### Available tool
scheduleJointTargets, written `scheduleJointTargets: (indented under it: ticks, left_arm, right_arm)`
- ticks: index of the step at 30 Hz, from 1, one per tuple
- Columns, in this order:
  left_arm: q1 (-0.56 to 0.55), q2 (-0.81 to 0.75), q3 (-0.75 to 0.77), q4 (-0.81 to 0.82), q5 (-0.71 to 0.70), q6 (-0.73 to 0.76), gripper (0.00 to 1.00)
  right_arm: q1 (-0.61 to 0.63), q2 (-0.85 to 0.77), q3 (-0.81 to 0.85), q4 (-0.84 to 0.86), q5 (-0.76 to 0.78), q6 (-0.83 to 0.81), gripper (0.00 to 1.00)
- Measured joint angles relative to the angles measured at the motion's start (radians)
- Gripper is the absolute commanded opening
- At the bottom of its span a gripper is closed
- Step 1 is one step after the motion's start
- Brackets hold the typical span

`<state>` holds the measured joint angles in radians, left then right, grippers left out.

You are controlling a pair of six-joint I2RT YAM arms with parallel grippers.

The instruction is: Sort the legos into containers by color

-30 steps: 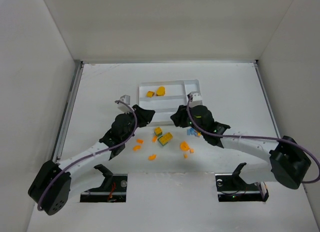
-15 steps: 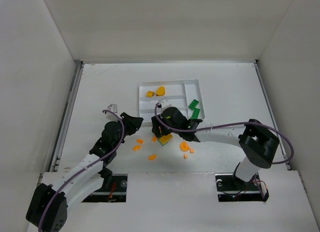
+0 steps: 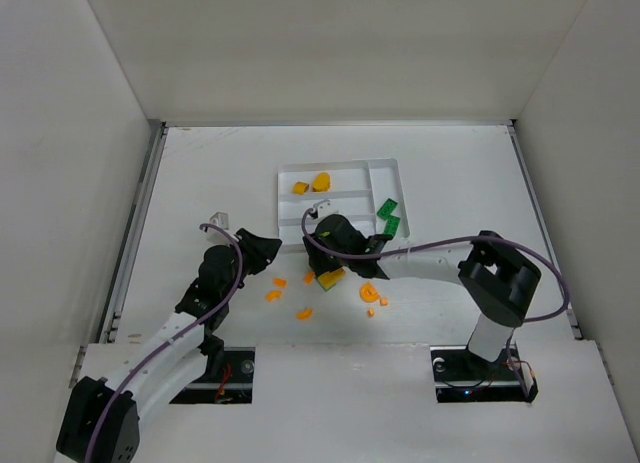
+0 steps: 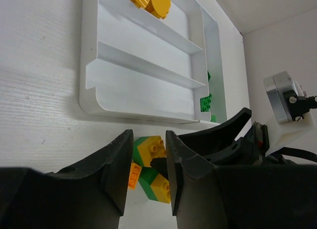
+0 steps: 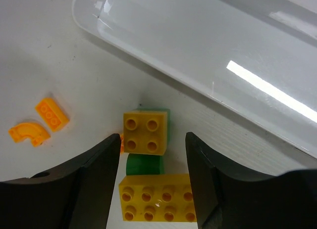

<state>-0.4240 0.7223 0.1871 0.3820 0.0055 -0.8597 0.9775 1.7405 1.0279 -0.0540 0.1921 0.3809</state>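
Orange bits (image 3: 304, 313) lie loose on the bench (image 3: 200, 173) nearest the arms. Beyond them the right gripper (image 5: 152, 140) stands open astride a yellow brick (image 5: 144, 132). The left gripper (image 4: 148, 140) hangs open and empty. Farther off, the tray (image 3: 340, 205) holds yellow legos (image 3: 321, 182) and green bricks (image 3: 388, 215).

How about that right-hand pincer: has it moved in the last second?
Yes. The right pincer swung left along the shallow white plastic tray's near edge, from near its middle to the yellow and green studded bricks.
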Motion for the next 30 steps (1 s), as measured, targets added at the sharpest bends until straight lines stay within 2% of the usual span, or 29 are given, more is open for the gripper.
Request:
scheduleJointTargets:
  ticks: [6, 9, 10, 12, 17, 23, 30]
  left_arm:
    - [0.0, 0.016, 0.0, 0.0, 0.01, -0.006, 0.3]
    - [0.0, 0.017, 0.0, 0.002, 0.011, -0.009, 0.31]
    - [0.0, 0.019, 0.0, 0.002, 0.013, -0.01, 0.31]
    - [0.0, 0.023, 0.0, 0.002, 0.013, -0.01, 0.33]
    - [-0.001, 0.023, 0.0, 0.003, 0.014, -0.016, 0.41]
    - [-0.019, 0.031, 0.001, 0.031, 0.013, -0.072, 0.49]
    - [-0.074, 0.058, 0.001, 0.202, 0.007, -0.198, 0.52]
  right_arm:
    - [0.006, 0.032, 0.032, -0.009, 0.003, 0.0, 0.57]
    - [0.011, 0.053, 0.049, -0.014, 0.004, -0.001, 0.49]
    - [0.013, 0.056, 0.051, -0.017, 0.005, -0.001, 0.42]
    - [0.013, 0.06, 0.056, -0.022, 0.01, -0.004, 0.35]
    - [0.013, 0.058, 0.06, -0.024, 0.037, 0.005, 0.27]
    - [-0.003, -0.072, -0.013, 0.032, 0.027, 0.068, 0.26]
    - [-0.132, -0.217, -0.145, 0.31, -0.14, 0.302, 0.26]
